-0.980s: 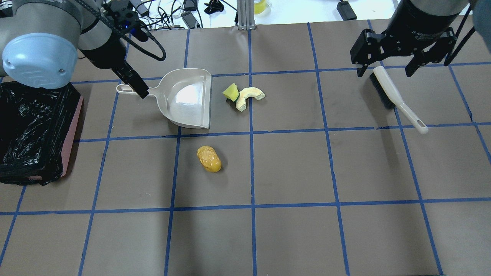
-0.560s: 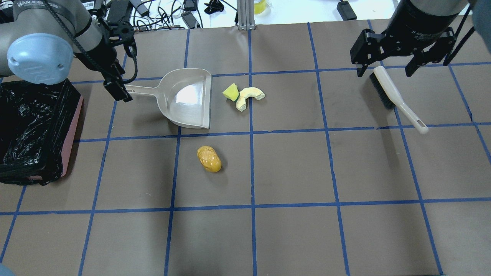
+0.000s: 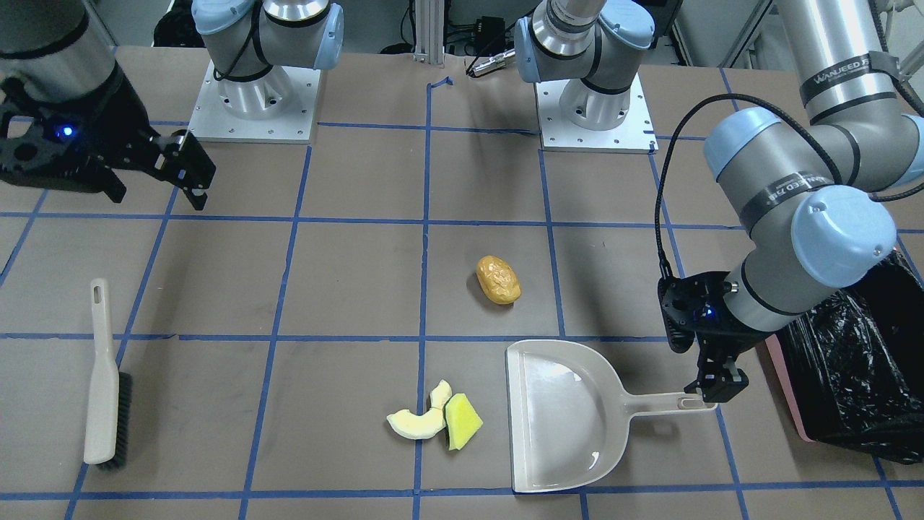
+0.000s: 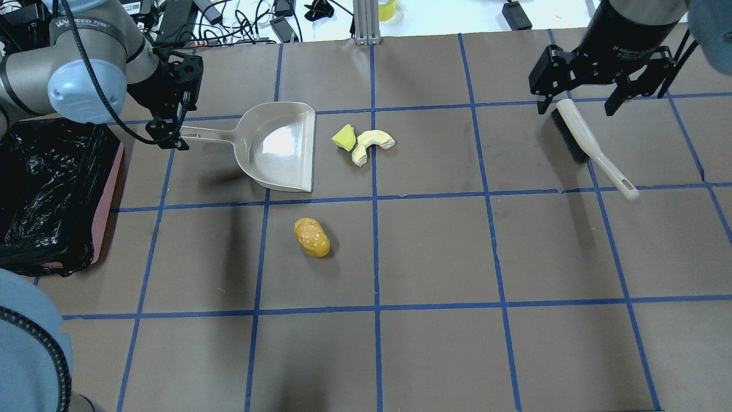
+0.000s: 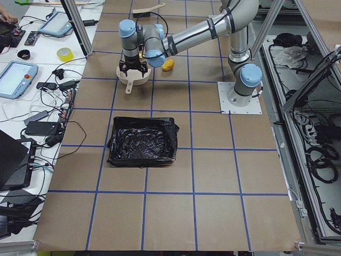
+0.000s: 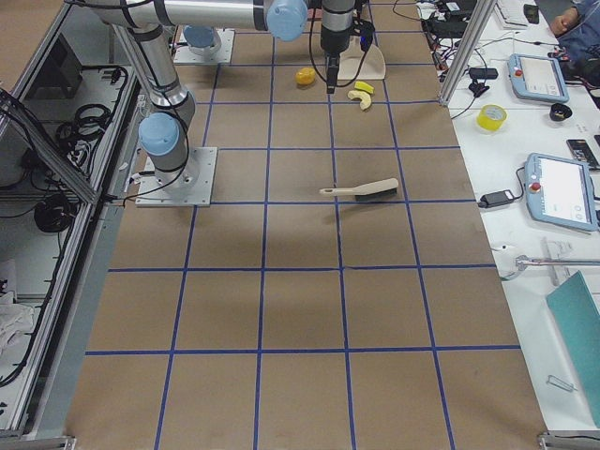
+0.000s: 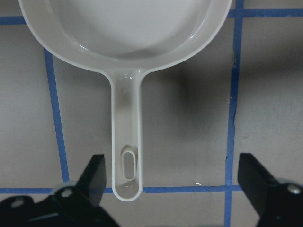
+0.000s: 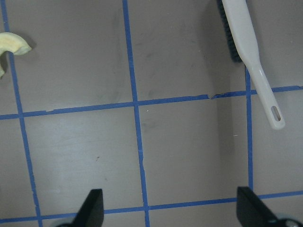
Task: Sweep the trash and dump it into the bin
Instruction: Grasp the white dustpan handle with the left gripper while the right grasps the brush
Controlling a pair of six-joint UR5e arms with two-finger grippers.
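Note:
The trash lies on the table: a golden-brown potato-like oval (image 4: 311, 237), a cream curved rind slice (image 4: 373, 142) and a yellow-green wedge (image 4: 343, 137), the last two touching, just right of the cream dustpan (image 4: 280, 146). The pink bin (image 4: 107, 200) with its black bag stands at the far left. My left gripper (image 4: 170, 130) is open, with its fingers well above the dustpan handle's end (image 7: 127, 175), not closed on it. My right gripper (image 4: 577, 104) is open high above the mat, near the cream brush (image 4: 583, 137).
The mat has a blue tape grid. Cables and tools lie beyond the far table edge (image 4: 274, 23). The brush handle (image 8: 265, 90) points toward the robot side. The two arm bases (image 3: 253, 94) stand at the robot side.
My left gripper has come down toward the dustpan handle's end and the wrist has turned. The right gripper has shifted slightly. Dustpan, brush and trash have not moved.

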